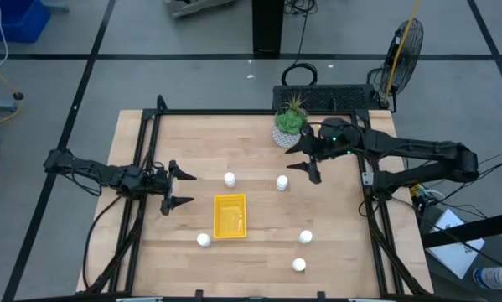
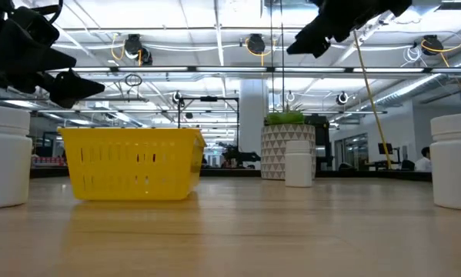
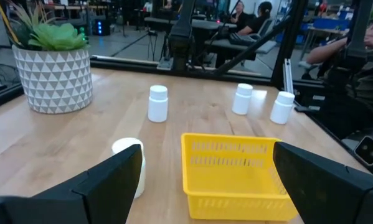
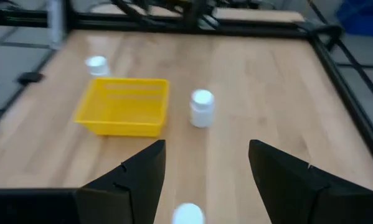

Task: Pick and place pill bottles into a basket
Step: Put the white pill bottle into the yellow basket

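- The right gripper point(image 1: 307, 162) is partly open and holds nothing; it hangs above the table, with the nearest pill bottle point(image 1: 282, 182) just ahead of it and a little lower (this one seems the natural first target)
- The basket point(image 1: 230, 216) lies farther beyond that bottle and looks empty
- The left gripper point(image 1: 180, 190) waits with fingers apart, beside the basket
- To do the step well, I think the right gripper should come down centred over the cap, fingers on both sides of the body, before it closes
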Motion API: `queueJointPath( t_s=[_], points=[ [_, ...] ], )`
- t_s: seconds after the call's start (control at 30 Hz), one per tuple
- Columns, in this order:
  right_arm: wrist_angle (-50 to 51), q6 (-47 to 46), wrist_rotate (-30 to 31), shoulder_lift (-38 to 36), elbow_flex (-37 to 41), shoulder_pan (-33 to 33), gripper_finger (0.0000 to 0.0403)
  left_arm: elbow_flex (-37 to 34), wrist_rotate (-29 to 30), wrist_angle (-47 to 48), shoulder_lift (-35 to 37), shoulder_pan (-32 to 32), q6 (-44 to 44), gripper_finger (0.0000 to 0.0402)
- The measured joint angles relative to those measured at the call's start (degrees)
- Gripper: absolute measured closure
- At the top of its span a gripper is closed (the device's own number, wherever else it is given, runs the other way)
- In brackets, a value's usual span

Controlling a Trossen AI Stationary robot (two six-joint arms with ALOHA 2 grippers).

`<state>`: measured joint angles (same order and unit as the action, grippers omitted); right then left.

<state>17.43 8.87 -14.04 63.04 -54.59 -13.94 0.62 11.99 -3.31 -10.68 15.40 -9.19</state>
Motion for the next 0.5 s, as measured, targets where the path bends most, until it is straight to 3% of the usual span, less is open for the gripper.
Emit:
queueJointPath(
  t_s=[0.13, 0.5],
  points=[
    [0.27, 0.67, 3.33, 2.64, 0.00, 1.11, 0.0181, 0.00, -0.02, 0.04, -0.20, 0.01, -0.02, 0.0036],
    [0.37, 0.99, 3.28, 10.01, 0.02, 5.49, 0.0181, 0.00, -0.04, 0.10, -0.20, 0.01, -0.17, 0.0036]
  ],
)
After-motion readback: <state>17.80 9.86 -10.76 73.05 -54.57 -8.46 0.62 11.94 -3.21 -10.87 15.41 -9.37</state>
